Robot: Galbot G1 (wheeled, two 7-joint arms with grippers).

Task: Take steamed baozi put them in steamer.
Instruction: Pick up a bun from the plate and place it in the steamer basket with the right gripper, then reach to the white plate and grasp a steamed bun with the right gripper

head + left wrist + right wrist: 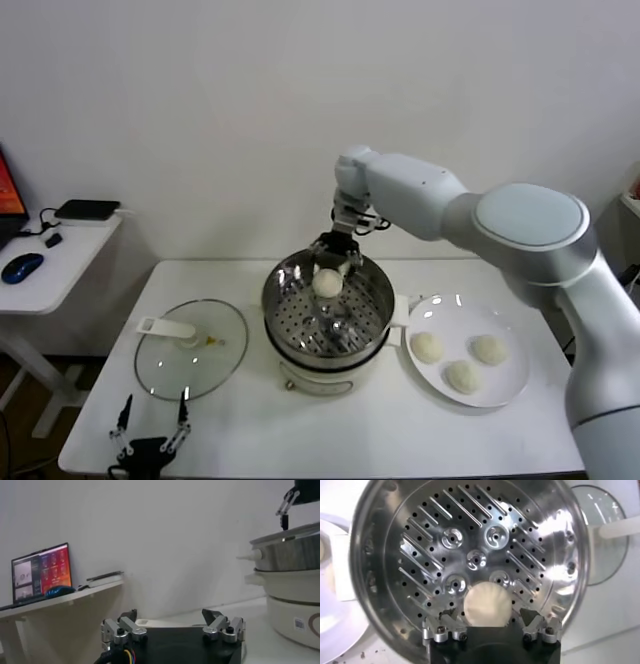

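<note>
From the head view, the right gripper (pixel 331 268) hangs over the steamer (pixel 372 300), which stands near the middle of the white table (pixel 330 440). Its jaws are open around one steamed baozi (pixel 327 283), resting on the perforated floor toward the back of the basket. The other three baozi (pixel 427 347) (pixel 489 349) (pixel 462 376) sit close together on a white plate (pixel 510 388) just beside the steamer, toward the table's right edge. A glass lid (pixel 222 365) with a white handle (pixel 165 328) lies flat toward the left edge. The left gripper (pixel 150 435) waits at the table's front-left corner, its jaws spread apart with nothing between them.

In the left wrist view, the left gripper (pixel 173 629) shows its two fingers wide apart, raised above the table surface. The steamer's (pixel 292 550) steel wall rises on its cream base (pixel 295 605) nearby. A side desk (pixel 55 602) carries a lit laptop (pixel 41 572).

The right wrist view looks straight down into the steamer (pixel 370 555). The baozi (pixel 487 605) sits between the open fingers (pixel 442 628) of the right gripper (pixel 487 622), on the slotted floor. The glass lid (pixel 602 540) shows beyond the rim.
</note>
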